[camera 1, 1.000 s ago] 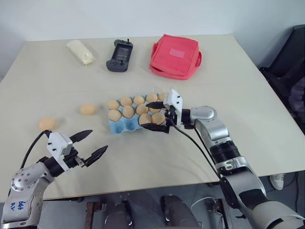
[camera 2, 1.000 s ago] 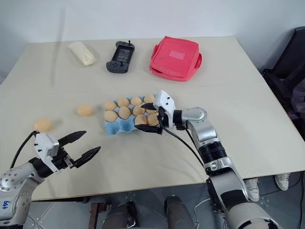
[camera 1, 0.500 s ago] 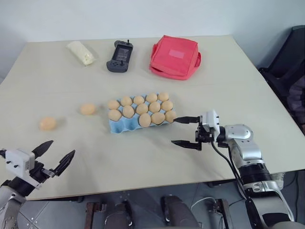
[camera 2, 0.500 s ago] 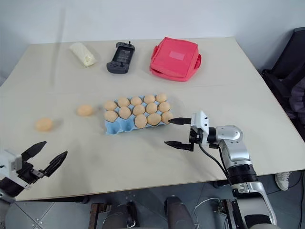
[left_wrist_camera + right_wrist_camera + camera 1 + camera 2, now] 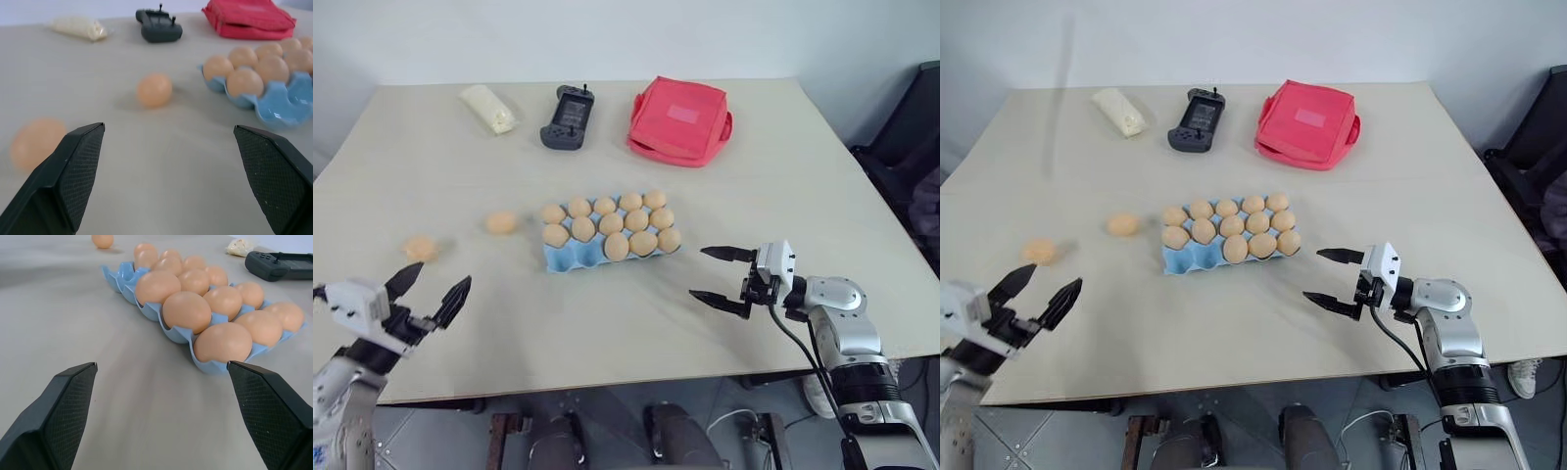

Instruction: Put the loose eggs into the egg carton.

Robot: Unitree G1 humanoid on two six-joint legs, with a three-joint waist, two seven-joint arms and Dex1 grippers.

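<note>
both claws wide, empty; two loose eggs (image 5: 501, 223) beside egg carton (image 5: 570, 258)

Table (image 5: 607, 127): egg carton (image 5: 570, 258) near the middle, its cups mostly filled with eggs (image 5: 617, 247); two loose eggs (image 5: 501, 223) on the tabletop left of it, the farther one (image 5: 420, 248) nearest the left gripper (image 5: 429, 296); right gripper (image 5: 715, 275) right of the carton; behind, left to right: packet (image 5: 488, 108), handheld controller (image 5: 567, 117), pouch (image 5: 679, 119)
</note>
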